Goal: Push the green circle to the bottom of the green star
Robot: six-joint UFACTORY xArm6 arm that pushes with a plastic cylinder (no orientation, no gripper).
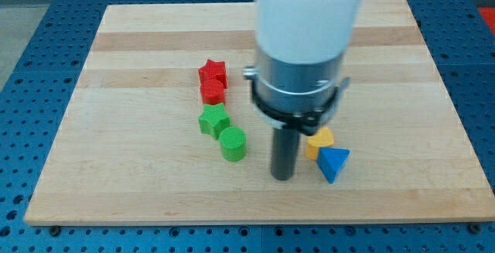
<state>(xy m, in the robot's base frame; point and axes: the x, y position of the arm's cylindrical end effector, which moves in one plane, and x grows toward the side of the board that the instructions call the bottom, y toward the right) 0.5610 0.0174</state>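
On the wooden board (116, 67) we counted six blocks in all: two red, two green, one yellow and one blue. At the middle of the board stood the red pair, a red star (213, 73) with a red cylinder (213, 92) touching it at its six o'clock. Just below those came the green pair, the green star (214, 119) and, touching it toward five o'clock, the green circle (233, 143), which therefore sat at the star's lower side, shifted a little to the view's right. Well apart at about three o'clock from the green circle lay the yellow block (319, 141), rounded on top with its shape hard to make out, and the blue triangle (333, 163) touched it at five o'clock. We carried no jaws at all, only a straight dark rod under the wide white and grey arm (305, 44), so nothing was opened, closed or held. We saw my tip (282, 176) resting on the board between the two groups, at roughly four o'clock from the green circle and at nine o'clock from the blue triangle, near both yet touching neither as far as we could tell. A blue perforated table (23, 44) surrounded the board on every visible side.
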